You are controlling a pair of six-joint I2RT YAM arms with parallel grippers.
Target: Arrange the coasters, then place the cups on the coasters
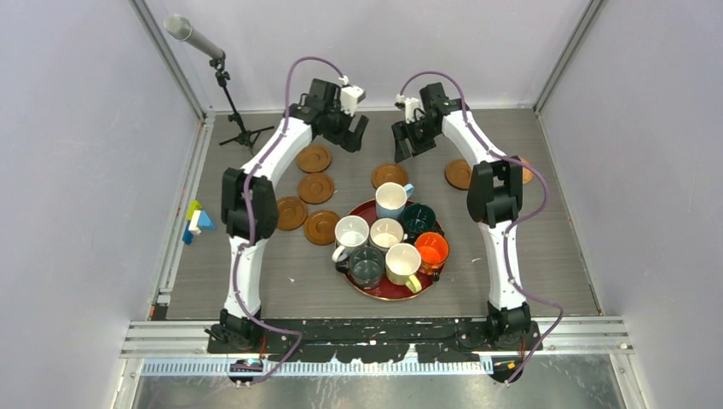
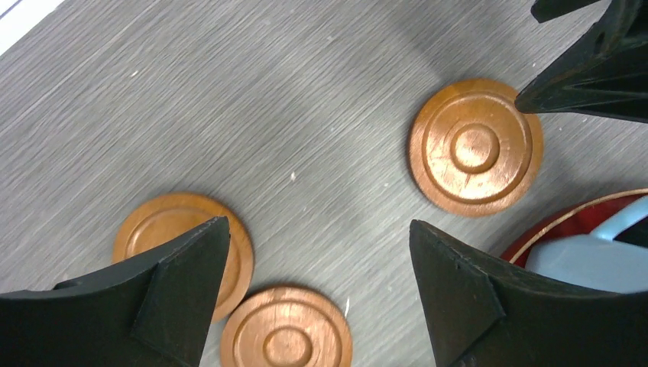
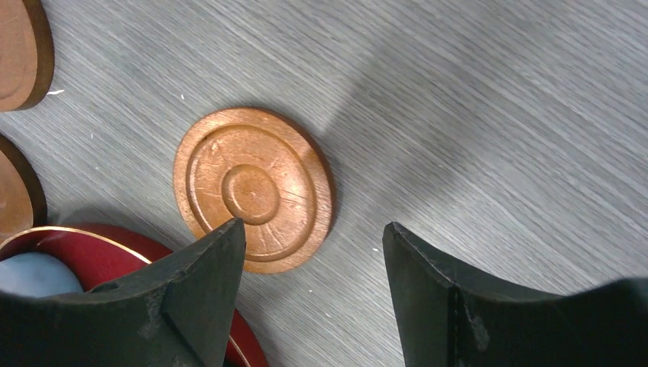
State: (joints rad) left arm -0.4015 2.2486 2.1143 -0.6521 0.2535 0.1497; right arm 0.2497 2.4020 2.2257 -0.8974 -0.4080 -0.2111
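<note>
Grey tabletop (image 1: 546, 256): coasters (image 1: 390, 175) seem arranged, one half-hidden; your left gripper (image 2: 319, 224) and right gripper (image 3: 313, 225) gape empty, so fetch the light blue mug (image 1: 392, 198) next.

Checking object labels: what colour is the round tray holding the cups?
The tray is dark red; the top external view shows it best.

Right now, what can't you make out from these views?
- Top view: rightmost coaster, mostly behind the right arm.
- Left wrist view: blue cup, cut by the frame edge and the left pincer.
- Right wrist view: upper-left coaster, cut off by the left edge; tray, mostly under the left pincer.
</note>
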